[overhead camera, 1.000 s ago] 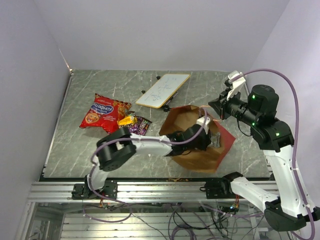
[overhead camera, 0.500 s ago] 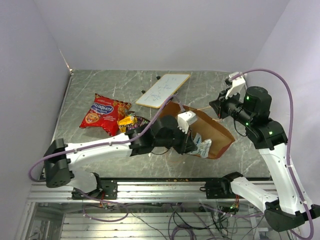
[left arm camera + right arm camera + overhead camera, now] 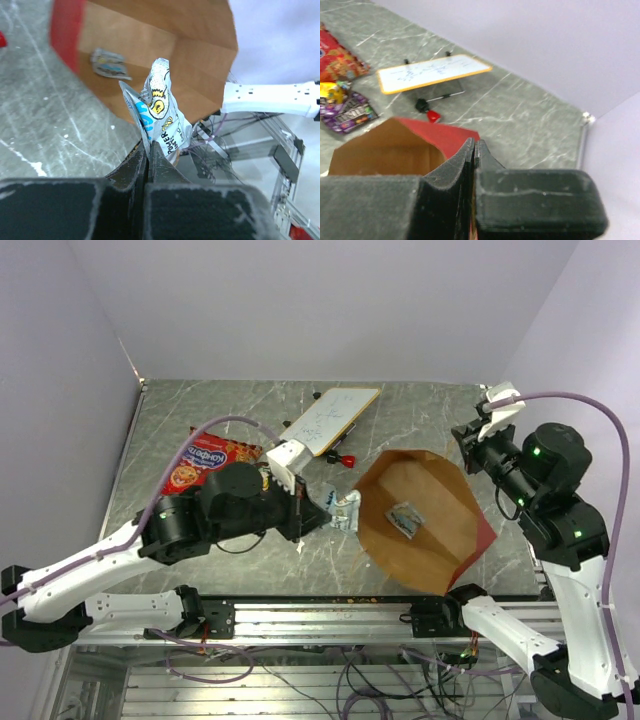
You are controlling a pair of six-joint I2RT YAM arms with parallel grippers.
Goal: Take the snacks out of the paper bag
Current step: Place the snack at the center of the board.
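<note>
The left gripper is clamped on the bottom edge of a light blue packet, which stands up from the fingertips, crumpled, and clear of the table. Straight ahead of those fingertips gapes the mouth of the paper bag, red outside and brown inside, tipped so that its opening faces the left gripper. The held packet is outside the bag, just short of its rim. Deep in the bag, beyond the packet, a second small packet lies flat on the brown inner wall.

The right gripper has its jaws pressed together right at the red top edge of the bag, which it seems to pinch; the exact hold is hidden by the fingers. Below and in front of it lies the bag's brown interior.

Beyond the right gripper, past the bag's red wall, a marker with a red cap lies on the table, and farther on is a white board with a yellow frame. Off to that gripper's far left lie a red chip bag, a yellow packet and a dark purple packet, close together. In the top view the left arm covers part of this group.
</note>
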